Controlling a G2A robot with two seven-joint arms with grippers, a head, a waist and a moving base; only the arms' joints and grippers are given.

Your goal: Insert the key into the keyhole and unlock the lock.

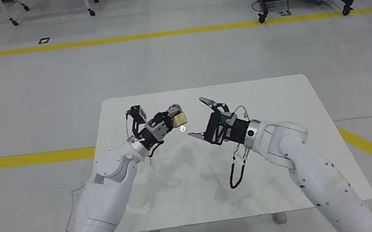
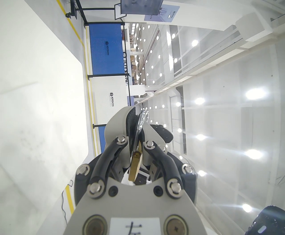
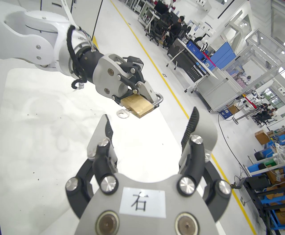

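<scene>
Now my left pincer (image 3: 142,100) pinches the lock (image 3: 137,107) near the table's (image 1: 285,173) far edge, and the key (image 3: 122,114) looks in. My right pincer (image 3: 150,114) is spread; next, back it away and lower the lock to the table.

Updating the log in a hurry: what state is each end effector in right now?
Left end effector: closed on the brass padlock, with the key showing at its base.
Right end effector: open, holding nothing.
</scene>
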